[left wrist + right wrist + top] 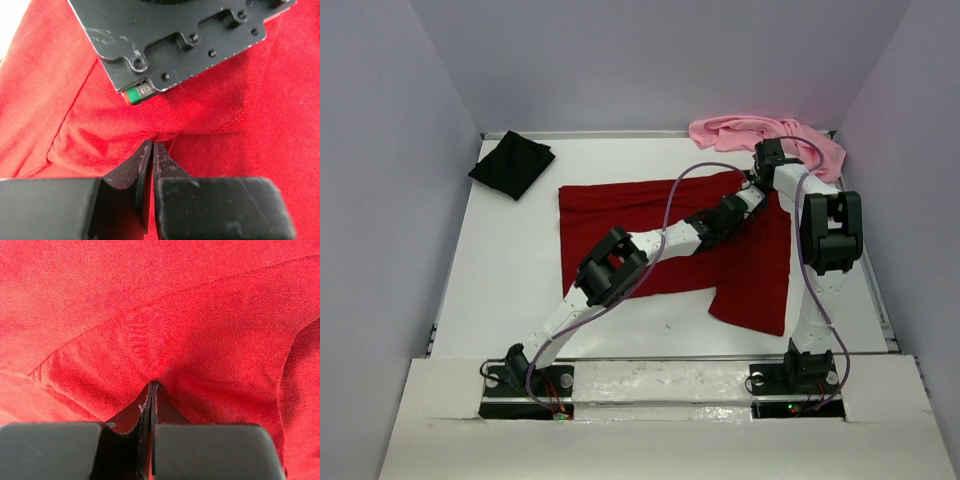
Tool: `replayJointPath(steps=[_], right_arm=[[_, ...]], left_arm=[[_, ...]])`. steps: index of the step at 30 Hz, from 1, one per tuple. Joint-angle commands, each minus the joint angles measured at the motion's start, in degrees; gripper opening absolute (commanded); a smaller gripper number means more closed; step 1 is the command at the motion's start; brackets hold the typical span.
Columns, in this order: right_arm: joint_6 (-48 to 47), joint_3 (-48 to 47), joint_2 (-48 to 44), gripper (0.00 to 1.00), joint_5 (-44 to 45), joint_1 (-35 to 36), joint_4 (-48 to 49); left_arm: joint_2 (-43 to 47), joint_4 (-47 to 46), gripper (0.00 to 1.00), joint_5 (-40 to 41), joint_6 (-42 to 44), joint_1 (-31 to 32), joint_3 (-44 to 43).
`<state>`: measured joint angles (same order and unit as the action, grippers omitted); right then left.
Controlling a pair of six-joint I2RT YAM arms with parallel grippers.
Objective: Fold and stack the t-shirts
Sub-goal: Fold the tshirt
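Observation:
The dark red t-shirt (610,210) lies spread across the middle of the table, with one part hanging toward the front right. My left gripper (748,193) and right gripper (758,178) meet close together at its far right edge. In the left wrist view the left gripper (152,146) is shut on a pinch of the red cloth (90,115), with the right gripper's black body (185,40) just beyond. In the right wrist view the right gripper (152,385) is shut on a fold of red cloth (165,315). The black t-shirt (512,163) lies folded at the back left. The pink t-shirt (760,130) lies crumpled at the back right.
The white table (500,280) is boxed in by pale walls at the back and both sides. The pink shirt lies just behind the right gripper. Both arm bases sit at the near edge, and purple cables loop over the red shirt.

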<state>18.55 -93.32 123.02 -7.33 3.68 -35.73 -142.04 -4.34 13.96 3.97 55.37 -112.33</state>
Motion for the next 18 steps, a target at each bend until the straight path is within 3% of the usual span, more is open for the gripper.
replayJointPath(steps=[1,18], right_arm=[[-0.79,-0.28,2.75,0.0,0.48,-0.17,0.48],[-0.88,-0.2,2.66,0.0,0.3,-0.17,0.39]], left_arm=[[3.96,0.65,0.15,-1.03,-0.36,-0.18,0.27],[7.74,8.47,0.18,-2.18,-0.54,0.17,-1.57]])
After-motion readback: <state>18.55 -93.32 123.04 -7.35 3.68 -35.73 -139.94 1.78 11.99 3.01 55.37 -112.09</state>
